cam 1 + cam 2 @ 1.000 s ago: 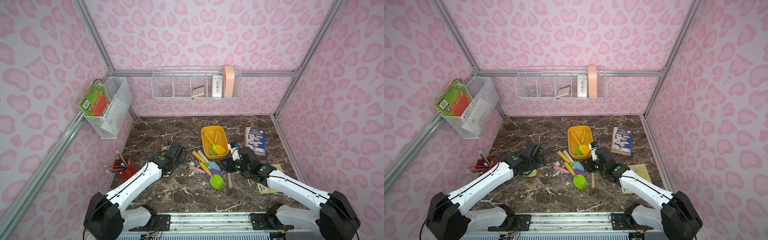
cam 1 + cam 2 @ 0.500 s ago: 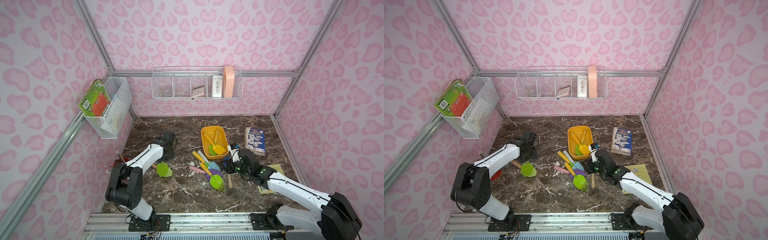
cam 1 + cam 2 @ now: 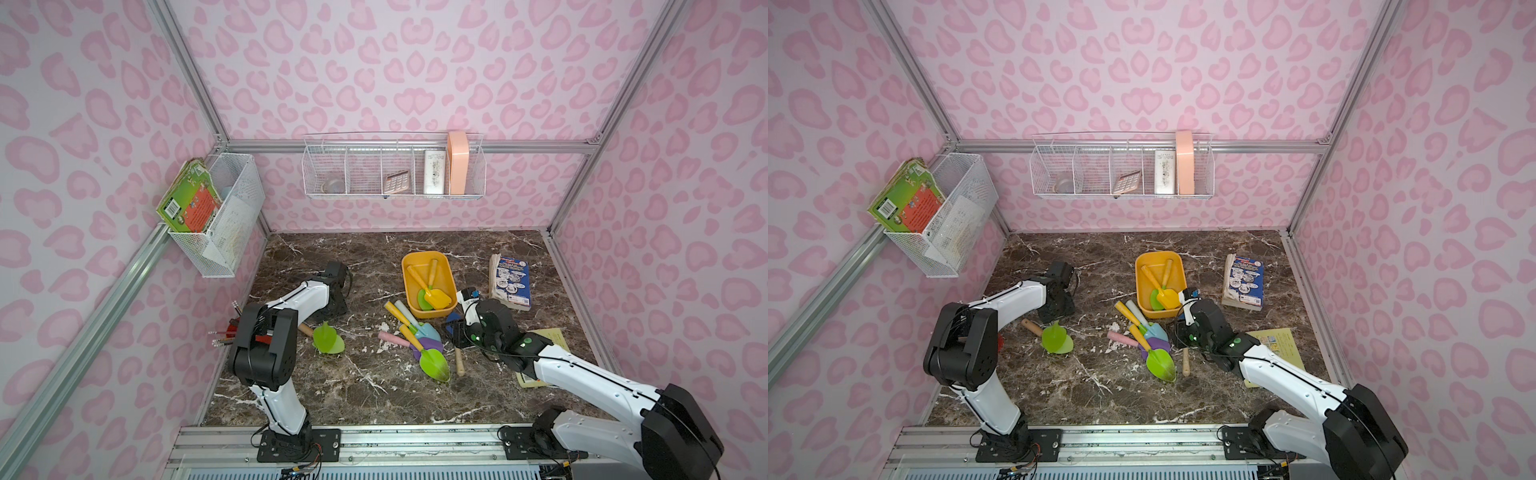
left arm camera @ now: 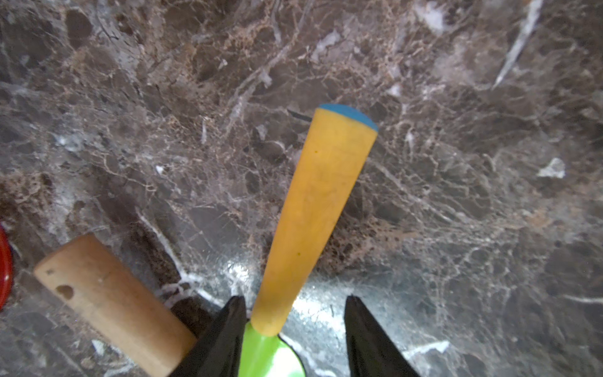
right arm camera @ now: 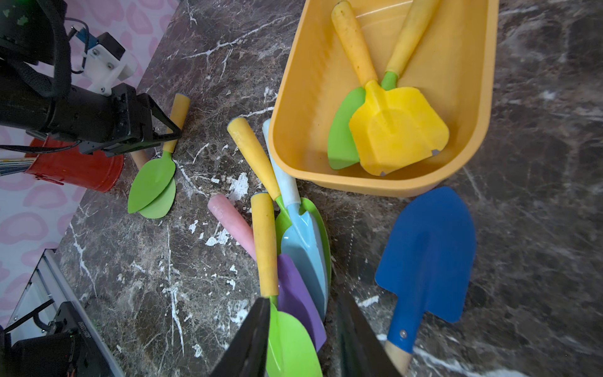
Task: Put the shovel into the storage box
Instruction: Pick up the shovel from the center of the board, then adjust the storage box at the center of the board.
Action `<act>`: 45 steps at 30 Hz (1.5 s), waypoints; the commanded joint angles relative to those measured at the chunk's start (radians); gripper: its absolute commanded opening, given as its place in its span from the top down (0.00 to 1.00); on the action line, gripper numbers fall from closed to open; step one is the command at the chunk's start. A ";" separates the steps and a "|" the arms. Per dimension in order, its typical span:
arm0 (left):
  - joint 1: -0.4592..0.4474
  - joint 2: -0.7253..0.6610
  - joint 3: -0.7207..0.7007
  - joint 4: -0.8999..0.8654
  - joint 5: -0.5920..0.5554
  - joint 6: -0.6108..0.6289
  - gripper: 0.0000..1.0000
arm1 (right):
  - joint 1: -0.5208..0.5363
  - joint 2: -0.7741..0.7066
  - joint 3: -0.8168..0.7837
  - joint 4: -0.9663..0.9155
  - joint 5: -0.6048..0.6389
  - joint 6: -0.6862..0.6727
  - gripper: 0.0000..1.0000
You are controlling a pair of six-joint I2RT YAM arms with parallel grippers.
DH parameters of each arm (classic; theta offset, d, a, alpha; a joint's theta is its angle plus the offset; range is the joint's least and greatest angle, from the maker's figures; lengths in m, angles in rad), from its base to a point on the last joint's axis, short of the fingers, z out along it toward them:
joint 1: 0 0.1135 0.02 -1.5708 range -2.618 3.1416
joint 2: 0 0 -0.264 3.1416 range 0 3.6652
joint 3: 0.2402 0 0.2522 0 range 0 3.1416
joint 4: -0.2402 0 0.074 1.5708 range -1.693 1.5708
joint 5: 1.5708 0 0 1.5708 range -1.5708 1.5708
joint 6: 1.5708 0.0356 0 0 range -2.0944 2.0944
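Pink blotch-patterned walls [image 3: 415,62] close in a dark marble table [image 3: 374,395], over which two white-and-black arms reach from the near rail. Nine toy shovels show in all.

Two lie inside the storage box [image 3: 446,272], which sits toward the back of the table, right of middle. They are a yellow shovel [image 5: 398,130] resting on a green-bladed shovel [image 5: 342,130], both handles pointing to the tub's far end.

Four more are heaped on the marble just outside its near wall: a lime shovel [image 5: 266,244], a pale blue shovel [image 5: 303,241], a purple shovel [image 5: 297,293] with a pink handle, and a buried green shovel [image 5: 253,153] beneath them. One dark blue shovel [image 5: 427,251] with a wooden handle lies alone beside the heap.

The last two lie well apart from the box, toward the left wall, their green blades overlapping: a yellow-handled shovel [image 4: 319,209] and a wooden-handled shovel [image 4: 107,300].

The left gripper [image 4: 293,298] is down at the neck of the yellow-handled shovel, jaws parted on either side of it. One finger is at the neck and the other stands clear, so nothing is clamped. The right gripper [image 5: 303,293] hangs by the heap with jaws partly apart and holds nothing.

Around them are one red pencil cup [image 5: 75,169] by the left arm and two booklets on the table's right side, a blue booklet [image 3: 511,282] and a yellow booklet [image 3: 550,338]. Two white wire baskets hang on the walls: a side basket [image 3: 232,216] and a back basket [image 3: 395,174].
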 commanded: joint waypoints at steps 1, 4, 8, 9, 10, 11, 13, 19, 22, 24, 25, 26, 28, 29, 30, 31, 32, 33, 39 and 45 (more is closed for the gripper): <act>0.003 0.011 -0.004 0.009 0.019 0.006 0.51 | 0.001 0.009 0.013 0.016 0.006 -0.003 0.63; 0.003 0.023 0.005 0.006 0.035 0.005 0.56 | 0.001 0.019 0.025 0.015 0.003 -0.008 0.63; 0.003 0.034 0.022 0.003 0.053 0.010 0.61 | 0.002 0.018 0.033 0.013 0.006 -0.008 0.63; 0.003 0.037 0.026 0.003 0.057 0.011 0.63 | 0.001 0.015 0.033 0.013 0.008 -0.007 0.63; 0.003 0.038 0.029 -0.001 0.062 0.009 0.64 | 0.001 0.012 0.033 0.012 0.009 -0.008 0.63; 0.003 0.041 0.032 -0.006 0.062 0.008 0.66 | 0.000 0.010 0.033 0.014 0.011 -0.006 0.63; 0.003 0.048 0.035 -0.007 0.071 0.010 0.70 | 0.000 0.004 0.029 0.012 0.015 -0.006 0.63; -0.001 0.055 0.041 -0.007 0.091 0.016 0.78 | 0.001 -0.006 0.030 0.008 0.026 -0.007 0.63; -0.015 0.044 0.058 -0.022 0.094 0.026 0.85 | 0.001 -0.012 0.028 0.007 0.038 -0.007 0.63; -0.033 0.032 0.076 -0.041 0.083 0.034 0.87 | -0.001 -0.016 0.026 0.009 0.054 -0.005 0.63; -0.041 0.026 0.086 -0.049 0.081 0.039 0.89 | -0.002 -0.019 0.023 0.010 0.058 -0.006 0.63; -0.053 0.021 0.095 -0.061 0.081 0.043 0.90 | -0.007 -0.024 0.020 0.013 0.060 -0.003 0.63; -0.075 0.005 0.118 -0.082 0.085 0.049 0.93 | -0.021 -0.035 0.011 0.018 0.060 0.004 0.63; -0.087 -0.004 0.128 -0.092 0.091 0.050 0.93 | -0.032 -0.042 0.007 0.024 0.059 0.006 0.63; -0.099 -0.016 0.137 -0.099 0.097 0.052 0.93 | -0.052 -0.046 0.003 0.028 0.052 0.007 0.63; -0.111 -0.024 0.148 -0.105 0.105 0.054 0.93 | -0.072 -0.047 0.002 0.030 0.042 0.006 0.63; -0.122 -0.035 0.160 -0.115 0.116 0.054 0.94 | -0.100 -0.042 0.006 0.026 0.028 0.008 0.62; -0.135 -0.043 0.176 -0.126 0.131 0.055 0.95 | -0.129 -0.036 0.010 0.021 0.014 0.010 0.62; -0.235 -0.063 0.294 -0.165 0.209 0.040 0.95 | -0.255 0.030 0.048 0.026 0.002 -0.001 0.62; -0.330 0.001 0.452 -0.172 0.236 -0.007 0.95 | -0.306 0.137 0.095 0.056 -0.029 0.003 0.62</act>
